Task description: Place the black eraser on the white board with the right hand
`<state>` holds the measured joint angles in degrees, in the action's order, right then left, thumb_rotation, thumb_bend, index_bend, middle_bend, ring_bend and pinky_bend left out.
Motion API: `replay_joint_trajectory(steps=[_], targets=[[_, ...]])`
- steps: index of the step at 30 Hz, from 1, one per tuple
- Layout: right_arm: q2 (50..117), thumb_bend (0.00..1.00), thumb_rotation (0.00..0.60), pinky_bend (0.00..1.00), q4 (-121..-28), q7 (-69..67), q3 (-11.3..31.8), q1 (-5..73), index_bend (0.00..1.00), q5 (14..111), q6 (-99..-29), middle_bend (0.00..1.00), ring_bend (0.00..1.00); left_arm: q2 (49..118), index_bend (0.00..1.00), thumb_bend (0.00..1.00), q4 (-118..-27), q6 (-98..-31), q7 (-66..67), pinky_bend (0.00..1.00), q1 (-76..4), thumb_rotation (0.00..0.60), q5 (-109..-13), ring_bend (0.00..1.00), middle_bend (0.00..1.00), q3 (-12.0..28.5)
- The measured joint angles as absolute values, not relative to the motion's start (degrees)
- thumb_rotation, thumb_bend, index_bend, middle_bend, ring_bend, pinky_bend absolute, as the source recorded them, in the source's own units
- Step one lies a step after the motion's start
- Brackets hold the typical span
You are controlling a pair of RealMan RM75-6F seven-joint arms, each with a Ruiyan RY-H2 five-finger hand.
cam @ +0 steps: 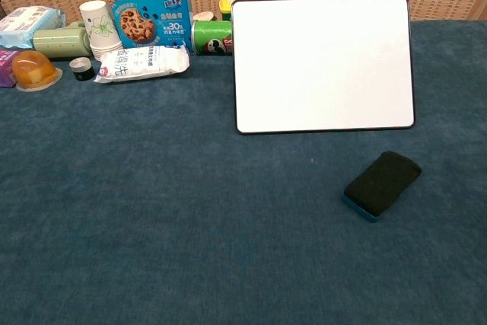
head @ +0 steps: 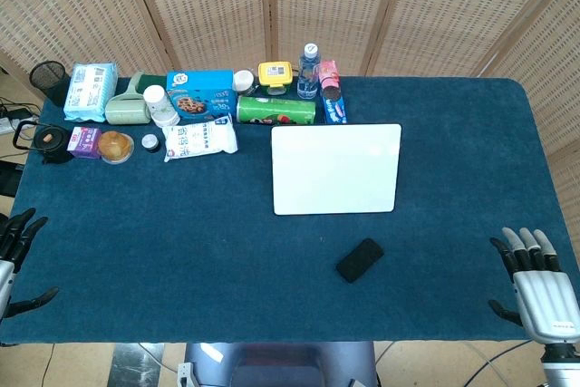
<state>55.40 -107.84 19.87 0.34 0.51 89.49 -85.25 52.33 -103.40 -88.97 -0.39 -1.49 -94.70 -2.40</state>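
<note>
While the eraser (head: pixel 360 260) lies on the tabletop (head: pixel 181 242) just in front of the board (head: pixel 335 169), apart from it, the right hand (head: pixel 536 283) rests well right of the eraser, fingers apart, empty; the left hand (head: pixel 16 256) likewise spreads empty far left.

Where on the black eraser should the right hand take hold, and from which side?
Probably best from above: the black eraser lies flat on the blue cloth, apart from the white board. Pinch across its short width, on the long edges. The right hand is off to its right, fingers apart, holding nothing.
</note>
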Motion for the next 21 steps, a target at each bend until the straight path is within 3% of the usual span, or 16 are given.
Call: replay_joint_trajectory(steps=[12, 21], targets=[[55.45, 0.00, 0.600, 0.05, -107.27, 18.39, 0.10, 1.61, 0.14, 88.97, -82.93, 0.10, 0.05, 51.63, 0.00, 0.09, -102.62, -89.43, -2.31, 0.06, -1.25, 0.600, -96.01, 0.00, 0.00, -3.01], [57.43, 0.00, 0.600, 0.12, -100.49, 7.99, -0.37, 9.00, 0.18, 95.12, -73.69, 0.15, 0.09, 51.52, 0.00, 0.09, -103.25, -88.02, -1.94, 0.06, -1.78, 0.600, -94.79, 0.00, 0.00, -2.73]])
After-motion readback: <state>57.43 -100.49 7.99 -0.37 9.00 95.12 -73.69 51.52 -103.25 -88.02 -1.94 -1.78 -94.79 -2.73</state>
